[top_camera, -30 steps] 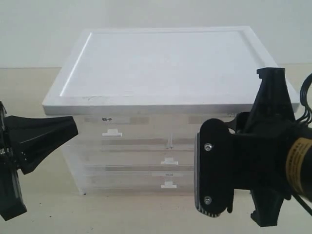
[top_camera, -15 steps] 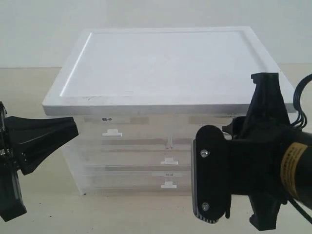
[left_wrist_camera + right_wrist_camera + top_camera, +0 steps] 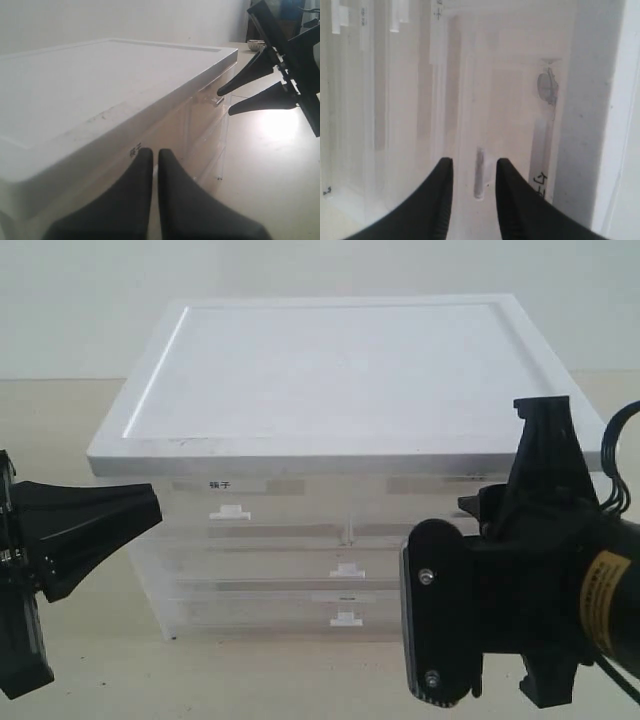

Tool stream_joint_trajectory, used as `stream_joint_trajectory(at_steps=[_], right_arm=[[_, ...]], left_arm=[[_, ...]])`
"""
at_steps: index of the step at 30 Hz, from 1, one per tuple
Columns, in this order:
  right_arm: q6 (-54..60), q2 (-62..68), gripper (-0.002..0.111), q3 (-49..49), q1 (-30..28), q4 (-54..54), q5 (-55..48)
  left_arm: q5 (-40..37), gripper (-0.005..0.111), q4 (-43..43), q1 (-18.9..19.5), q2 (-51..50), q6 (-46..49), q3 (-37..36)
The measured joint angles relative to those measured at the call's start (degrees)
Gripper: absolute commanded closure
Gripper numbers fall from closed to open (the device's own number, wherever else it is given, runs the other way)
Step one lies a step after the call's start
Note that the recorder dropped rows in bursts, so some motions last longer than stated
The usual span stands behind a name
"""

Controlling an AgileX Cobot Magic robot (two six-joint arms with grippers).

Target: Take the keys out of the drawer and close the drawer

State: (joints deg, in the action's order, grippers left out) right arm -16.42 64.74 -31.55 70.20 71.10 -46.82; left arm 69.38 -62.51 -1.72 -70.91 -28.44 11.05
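Observation:
The drawer [image 3: 420, 502] is the upper right half-width clear one of a white-topped cabinet [image 3: 330, 370], and it is closed. Its small white pull tab [image 3: 479, 172] lies between the fingers of my right gripper [image 3: 472, 161], which is open and touches nothing. From the left wrist view, the right gripper [image 3: 225, 101] has its tips right at that drawer's front. A dim grey round shape [image 3: 547, 86] shows through the plastic; I cannot tell whether it is the keys. My left gripper [image 3: 150, 505] is shut and empty beside the cabinet's left front corner.
The upper left drawer carries a bold dark label [image 3: 220, 485] and its own tab [image 3: 229, 512]. Two full-width drawers with tabs [image 3: 346, 570] lie below. The cabinet stands on a pale tabletop [image 3: 90, 660].
My right arm has sunk a little in the exterior view, with its jaws at the same width. The left arm and the drawers have not moved.

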Motion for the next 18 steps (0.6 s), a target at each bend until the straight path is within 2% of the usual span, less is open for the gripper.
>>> stream_joint_trajectory(at_steps=[6, 12, 18], right_arm=[[-1.2, 0.0, 0.084, 0.1, 0.0, 0.0, 0.1], [-1.4, 0.0, 0.105, 0.1, 0.0, 0.0, 0.1], [-1.6, 0.0, 0.106, 0.1, -1.6, -0.1, 0.5]], left_arm=[[0.0, 0.102, -0.1, 0.0, 0.0, 0.0, 0.0], [0.0, 0.102, -0.2, 0.0, 0.0, 0.0, 0.0], [0.0, 0.102, -0.6, 0.0, 0.0, 0.0, 0.0]])
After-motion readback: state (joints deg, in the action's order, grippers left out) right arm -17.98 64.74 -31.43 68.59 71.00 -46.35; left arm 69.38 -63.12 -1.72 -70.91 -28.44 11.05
